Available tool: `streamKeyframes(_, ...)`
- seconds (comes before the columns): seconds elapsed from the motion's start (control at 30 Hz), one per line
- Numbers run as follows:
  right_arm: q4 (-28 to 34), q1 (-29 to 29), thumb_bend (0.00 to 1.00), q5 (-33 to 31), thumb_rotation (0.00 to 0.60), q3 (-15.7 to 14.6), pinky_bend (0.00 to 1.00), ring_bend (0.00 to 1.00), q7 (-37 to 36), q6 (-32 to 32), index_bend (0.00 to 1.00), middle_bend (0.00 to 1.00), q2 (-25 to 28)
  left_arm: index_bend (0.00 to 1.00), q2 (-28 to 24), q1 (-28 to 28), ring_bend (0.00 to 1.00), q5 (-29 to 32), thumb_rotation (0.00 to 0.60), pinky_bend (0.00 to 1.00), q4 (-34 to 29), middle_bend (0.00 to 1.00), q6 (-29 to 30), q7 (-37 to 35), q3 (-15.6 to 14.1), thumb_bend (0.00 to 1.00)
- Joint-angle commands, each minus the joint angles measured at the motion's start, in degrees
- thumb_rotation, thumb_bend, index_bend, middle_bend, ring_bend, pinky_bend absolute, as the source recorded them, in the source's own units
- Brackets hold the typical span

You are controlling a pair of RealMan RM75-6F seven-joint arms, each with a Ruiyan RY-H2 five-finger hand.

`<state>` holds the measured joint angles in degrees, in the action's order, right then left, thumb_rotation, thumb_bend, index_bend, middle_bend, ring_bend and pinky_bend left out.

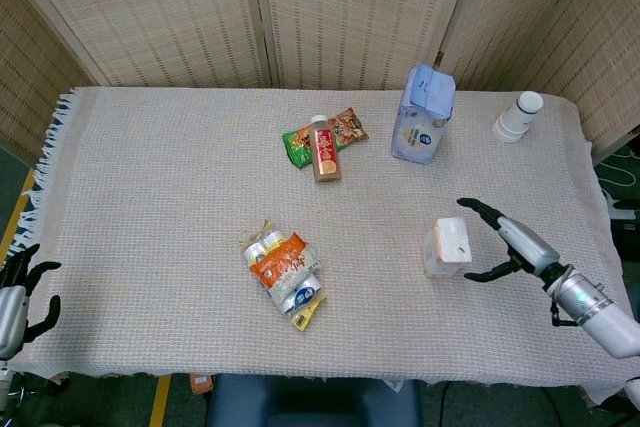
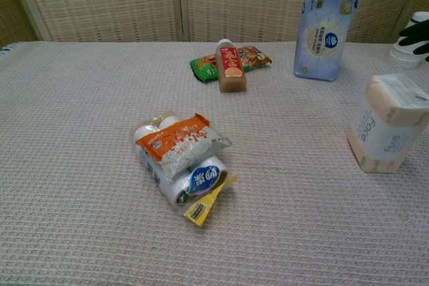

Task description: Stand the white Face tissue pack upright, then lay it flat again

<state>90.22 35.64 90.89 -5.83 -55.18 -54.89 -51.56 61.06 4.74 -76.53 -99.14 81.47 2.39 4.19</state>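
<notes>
The white Face tissue pack (image 1: 445, 247) (image 2: 387, 125) stands upright on the woven cloth at the right side of the table. Just to its right my right hand (image 1: 503, 244) hovers with its fingers spread, clear of the pack and holding nothing. In the chest view only its dark fingertips (image 2: 415, 31) show at the right edge. My left hand (image 1: 18, 292) hangs off the table's front left corner, fingers apart and empty.
A tall blue bag (image 1: 423, 115) stands at the back right beside stacked white cups (image 1: 518, 115). A small bottle (image 1: 323, 152) lies on a green snack packet (image 1: 300, 142) at the back centre. A bundle of packets and rolls (image 1: 284, 269) lies front centre.
</notes>
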Motion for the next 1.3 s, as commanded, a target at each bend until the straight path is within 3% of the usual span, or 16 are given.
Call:
streamKeyframes(0.03,10.8,5.8,0.00,-8.6,0.600,2.2,0.00,0.00,15.1,11.9,0.00,0.00,9.1,0.28,-0.1,-0.1,0.00,0.0,0.600,0.18,0.0,0.00,0.2,-0.2,0.1,0.49)
streamKeyframes(0.13,15.0,8.4,0.00,-16.7,0.600,3.9,0.00,0.00,28.9,14.9,0.00,0.00,11.3,0.28,-0.1,-0.1,0.00,0.1,0.600,0.18,-0.1,0.00,0.3,-0.2,0.2,0.49)
streamKeyframes(0.33,20.8,12.5,0.00,-34.8,0.600,3.2,0.00,0.00,60.3,11.4,0.00,0.00,8.3,0.28,-0.2,-0.3,0.00,0.3,0.600,0.18,0.0,0.00,0.5,-0.3,0.4,0.48)
streamKeyframes(0.43,23.2,14.5,0.00,-42.4,0.600,2.7,0.00,0.00,67.9,10.2,0.00,0.00,6.8,0.28,-0.2,-0.3,0.00,0.5,0.600,0.18,-0.1,0.00,0.5,-0.1,0.3,0.49)
streamKeyframes(0.73,23.6,17.9,0.00,-53.9,0.600,1.3,0.00,0.00,77.5,9.3,0.00,0.00,3.0,0.28,-0.1,-0.2,0.00,0.8,0.600,0.18,0.0,0.00,0.2,0.3,0.4,0.49)
streamKeyframes(1.13,22.2,18.9,0.00,-56.8,0.600,1.6,0.00,0.00,79.4,9.7,0.00,0.00,0.5,0.28,-0.2,-0.3,0.00,0.7,0.600,0.18,0.2,0.00,0.3,-0.1,0.5,0.48)
streamKeyframes(1.3,20.7,18.1,0.00,-56.1,0.600,2.1,0.00,0.06,79.0,8.8,0.00,0.02,-0.8,0.28,-0.2,-0.2,0.00,0.8,0.600,0.18,0.3,0.00,0.2,-0.3,0.5,0.49)
